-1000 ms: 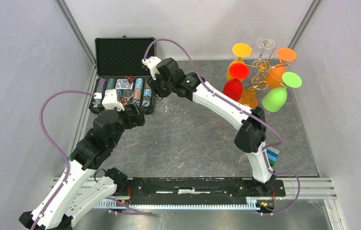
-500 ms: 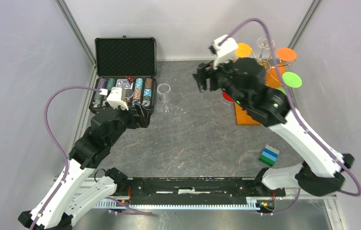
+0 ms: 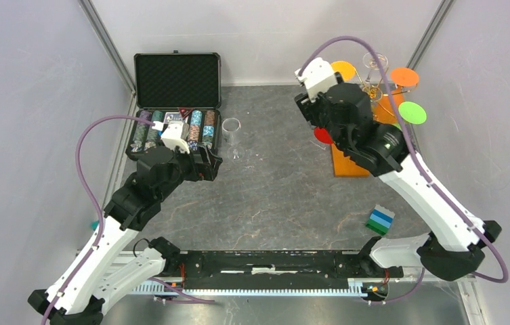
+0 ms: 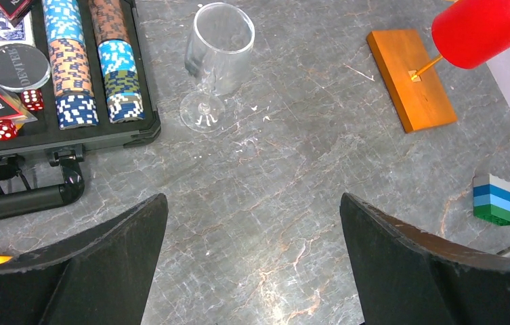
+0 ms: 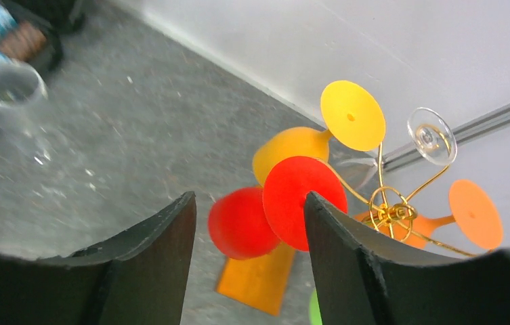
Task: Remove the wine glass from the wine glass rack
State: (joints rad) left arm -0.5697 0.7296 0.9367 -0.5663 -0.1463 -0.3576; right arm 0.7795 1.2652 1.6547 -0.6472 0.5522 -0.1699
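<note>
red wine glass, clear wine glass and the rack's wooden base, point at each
red wine glass (image 5: 292, 203): right wrist view, on its round foot
clear wine glass (image 4: 217, 61): left wrist view, on its bowl
rack's wooden base (image 4: 406, 91): left wrist view, on its top face

The grey marbled table (image 3: 272, 196) is carrying an open black case (image 3: 176, 81) of poker chips at far left. A clear wine glass (image 4: 215, 57) is standing upright just beside it. The wine glass rack (image 4: 411, 78) is resting on its wooden base at far right, with a stack of blue and green bricks (image 4: 495, 200) sitting nearer the front.
</note>
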